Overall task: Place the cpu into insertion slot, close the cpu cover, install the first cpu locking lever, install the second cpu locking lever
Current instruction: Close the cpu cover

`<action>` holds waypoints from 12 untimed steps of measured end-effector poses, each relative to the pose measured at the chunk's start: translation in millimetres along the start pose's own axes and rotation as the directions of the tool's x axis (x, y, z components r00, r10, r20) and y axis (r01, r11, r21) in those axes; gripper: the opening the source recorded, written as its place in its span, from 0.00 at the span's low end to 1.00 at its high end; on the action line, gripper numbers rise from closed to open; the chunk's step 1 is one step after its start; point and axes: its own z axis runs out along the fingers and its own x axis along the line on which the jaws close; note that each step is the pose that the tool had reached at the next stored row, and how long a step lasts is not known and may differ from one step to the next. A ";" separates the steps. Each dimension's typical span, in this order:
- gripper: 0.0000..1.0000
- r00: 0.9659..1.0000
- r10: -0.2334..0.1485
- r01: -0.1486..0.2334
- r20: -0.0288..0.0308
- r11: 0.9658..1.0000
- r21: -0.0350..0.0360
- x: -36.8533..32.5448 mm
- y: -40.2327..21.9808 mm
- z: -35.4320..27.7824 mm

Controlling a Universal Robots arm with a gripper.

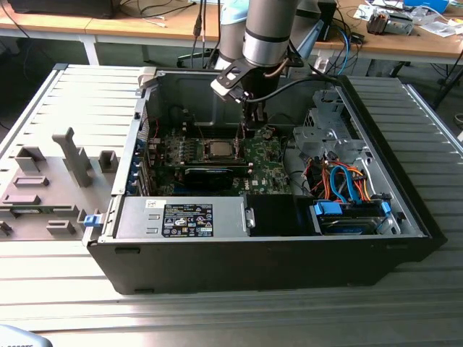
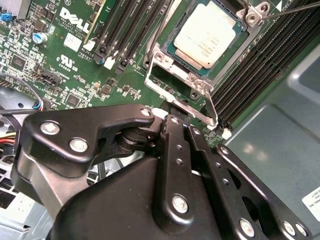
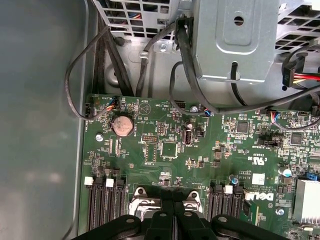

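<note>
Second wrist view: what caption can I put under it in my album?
The robot's black gripper hangs beside the silver chip sitting in its metal frame on the green board.

The arm (image 1: 269, 32) reaches straight down, its gripper (image 1: 253, 121) low (fingers (image 3: 161, 220) pressed together in the first wrist view).

cpu (image 2: 206, 36): dull silver-grey top
circuit board (image 3: 165, 150): green
computer case (image 1: 253, 267): black
table (image 1: 217, 311): grey, ribbed
cables (image 1: 347, 181): orange, blue
</note>
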 end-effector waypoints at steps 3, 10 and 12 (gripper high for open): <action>0.11 1.000 0.000 0.000 0.000 1.000 0.000 0.1 -0.9 0.0; 0.11 1.000 0.000 0.000 0.000 1.000 0.000 0.2 -3.0 0.1; 0.11 1.000 0.000 0.000 0.000 1.000 0.000 0.3 -3.7 0.1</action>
